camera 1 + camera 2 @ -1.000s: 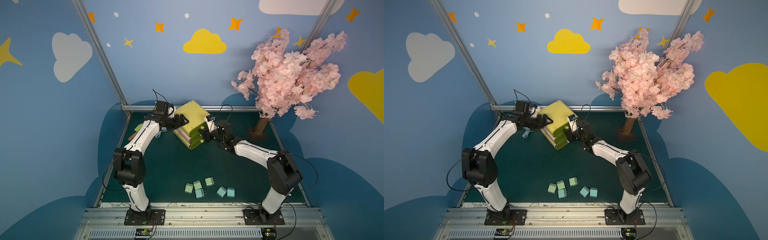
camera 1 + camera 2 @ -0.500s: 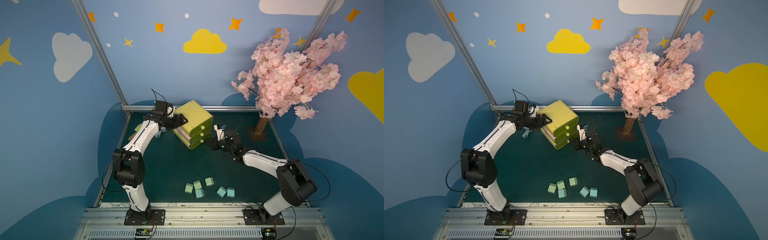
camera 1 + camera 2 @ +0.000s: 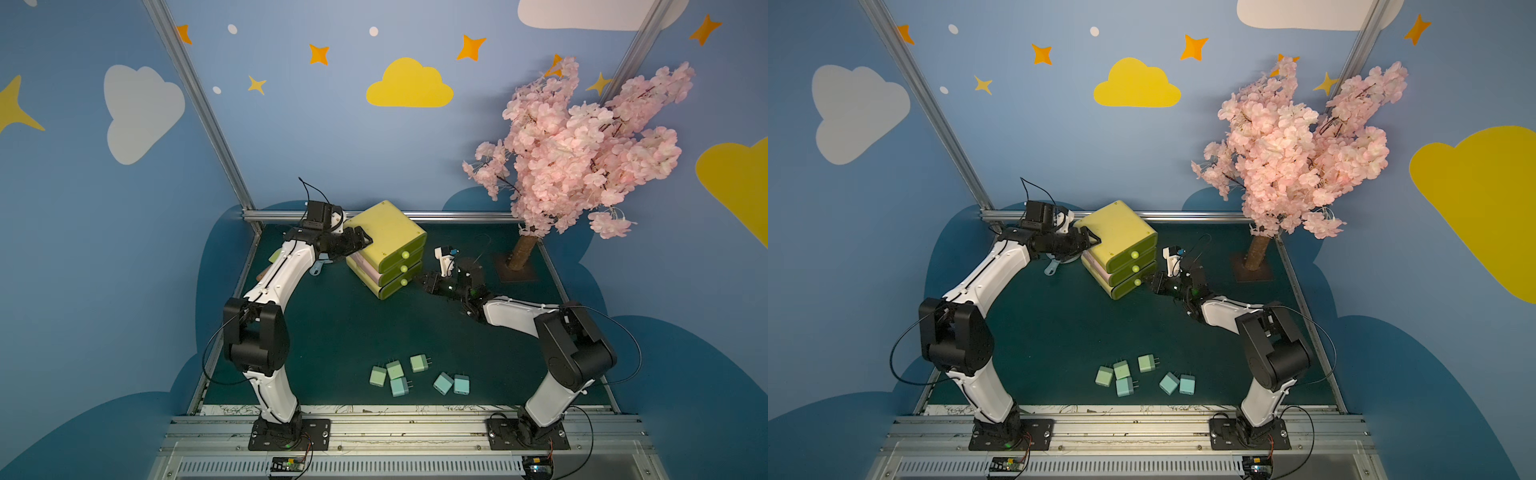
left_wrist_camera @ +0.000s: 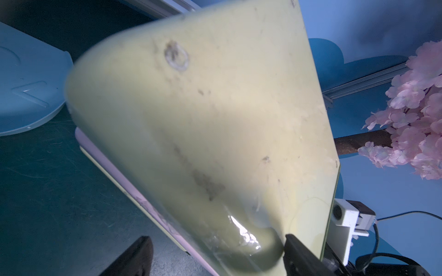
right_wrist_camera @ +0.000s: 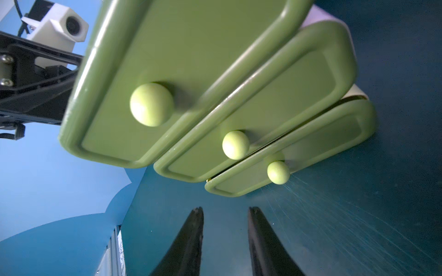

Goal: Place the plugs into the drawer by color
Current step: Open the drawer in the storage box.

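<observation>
Right wrist view: right gripper [image 5: 224, 211] has its jaws a little apart with nothing between them, just short of the bottom knob [image 5: 278, 172] of the drawer chest [image 5: 215, 71]. All three drawers are shut. The gap looks wider than the round knob and sits off to one side of it. Likely failure: the tips butt the drawer face, or one finger skids off the ball, so no grip and no opening. Left gripper [image 3: 360, 241] is at the chest's top left side edge. The left wrist view shows one finger [image 4: 301, 253] against the yellow shell; the other's contact is unclear. With only edge contact, a pull on the knob may swing or drag the chest, which stands cornerwise at the back middle of the bench [image 3: 332, 332]. The plugs [image 3: 418, 363], three mint and three light blue, lie loose near the front edge, middle, well apart from both grippers; no pink ones in sight. Picking the wrong drawer would mix colours.
</observation>
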You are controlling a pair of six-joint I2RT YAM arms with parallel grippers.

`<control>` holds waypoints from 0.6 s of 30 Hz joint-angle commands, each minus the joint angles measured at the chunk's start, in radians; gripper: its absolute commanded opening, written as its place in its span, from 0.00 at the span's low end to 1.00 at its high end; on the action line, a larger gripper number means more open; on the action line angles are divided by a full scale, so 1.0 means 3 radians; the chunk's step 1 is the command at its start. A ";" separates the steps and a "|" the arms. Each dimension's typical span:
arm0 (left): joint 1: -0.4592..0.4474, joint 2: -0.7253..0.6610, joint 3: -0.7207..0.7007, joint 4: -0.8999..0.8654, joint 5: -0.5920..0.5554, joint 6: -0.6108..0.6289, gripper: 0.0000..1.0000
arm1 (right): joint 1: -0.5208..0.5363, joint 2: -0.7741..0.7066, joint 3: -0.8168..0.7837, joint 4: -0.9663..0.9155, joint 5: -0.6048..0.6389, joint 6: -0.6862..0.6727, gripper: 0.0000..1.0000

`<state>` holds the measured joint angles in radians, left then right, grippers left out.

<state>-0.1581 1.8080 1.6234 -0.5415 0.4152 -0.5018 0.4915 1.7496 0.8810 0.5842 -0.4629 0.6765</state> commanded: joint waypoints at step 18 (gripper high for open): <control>0.0036 0.0002 -0.0068 -0.0087 -0.0027 0.0031 0.87 | -0.0053 0.0802 0.0425 0.1086 -0.0300 0.0711 0.40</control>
<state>-0.1562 1.8080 1.6207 -0.5377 0.4183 -0.5018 0.4793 1.9682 0.9779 0.8570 -0.5419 0.8722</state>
